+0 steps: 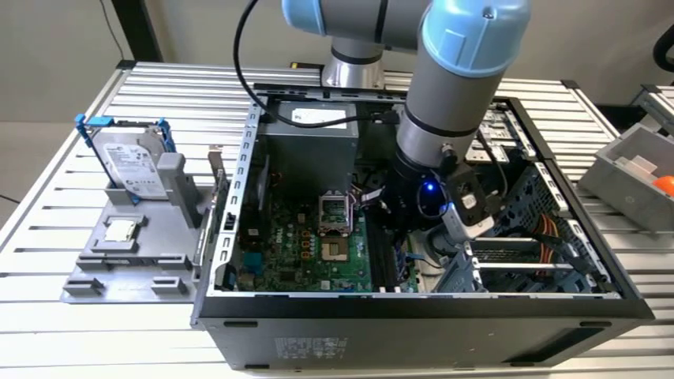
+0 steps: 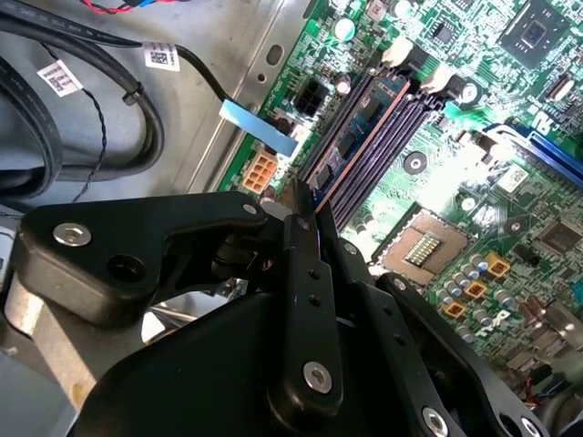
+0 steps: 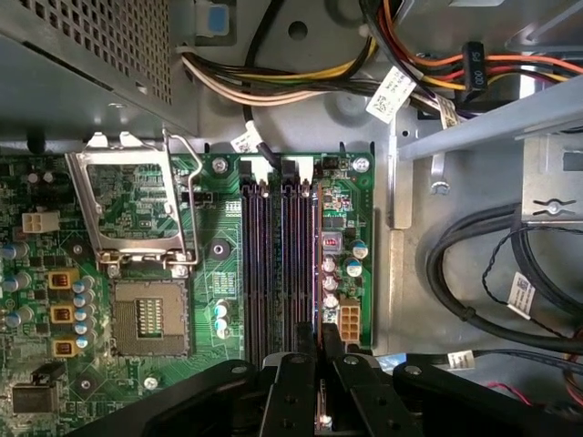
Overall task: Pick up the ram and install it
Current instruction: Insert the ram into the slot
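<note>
Broadly, the exterior view gives the setting. The arm (image 1: 453, 95) reaches down into the open computer case (image 1: 421, 316), and its wrist covers the strip of the motherboard (image 1: 305, 245) nearest the drive-bay side of the case. The ram cannot be made out here under the wrist, so any tilt of the stick could not be checked from this angle.

In the second wrist view the gripper (image 2: 303, 211) has its fingers drawn almost together, pinched on the near end of the ram (image 2: 360, 127). The ram is a long, thin board standing on edge with dark chips along its face and a coppery strip along its upper edge. It lies along the slot nearest the motherboard's edge, beside the bare metal floor of the case. Because the hold is at one end only, my worry is uneven pressure: the near end could go down while the far end rides high by the white latches (image 2: 393, 53), leaving it half seated. The cables (image 2: 137, 127) and the small connector (image 2: 261, 170) sit close to the fingers and could snag.

In the first wrist view the gripper (image 3: 321, 341) straddles the ram (image 3: 313, 264), seen edge-on as a thin reddish line in the outermost of the slots (image 3: 273, 264), well apart from the open processor socket (image 3: 150, 314). Whether the stick is fully down I cannot tell. If it sits slightly off the slot line or its notch is mismatched, pushing could bend the board or strain the slot.
</note>
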Available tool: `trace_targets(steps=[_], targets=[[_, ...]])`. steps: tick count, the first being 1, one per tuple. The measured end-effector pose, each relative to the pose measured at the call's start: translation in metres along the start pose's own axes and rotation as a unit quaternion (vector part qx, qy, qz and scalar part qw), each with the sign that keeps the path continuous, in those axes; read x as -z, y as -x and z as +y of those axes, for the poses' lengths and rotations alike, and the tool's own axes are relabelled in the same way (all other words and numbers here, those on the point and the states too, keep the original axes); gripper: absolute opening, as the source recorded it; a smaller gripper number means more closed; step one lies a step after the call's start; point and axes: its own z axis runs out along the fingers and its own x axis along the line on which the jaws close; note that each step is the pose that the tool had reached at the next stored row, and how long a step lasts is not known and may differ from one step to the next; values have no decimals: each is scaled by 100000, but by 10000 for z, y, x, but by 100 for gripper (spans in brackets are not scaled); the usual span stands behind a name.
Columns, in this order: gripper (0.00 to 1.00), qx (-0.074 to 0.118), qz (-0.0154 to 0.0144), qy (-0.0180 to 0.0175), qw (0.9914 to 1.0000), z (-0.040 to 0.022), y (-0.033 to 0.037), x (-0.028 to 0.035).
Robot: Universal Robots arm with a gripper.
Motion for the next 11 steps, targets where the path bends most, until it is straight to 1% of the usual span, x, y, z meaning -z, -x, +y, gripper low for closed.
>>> trace_targets(steps=[11], targets=[[0, -13, 35, 3, 100000, 0, -11, -10]])
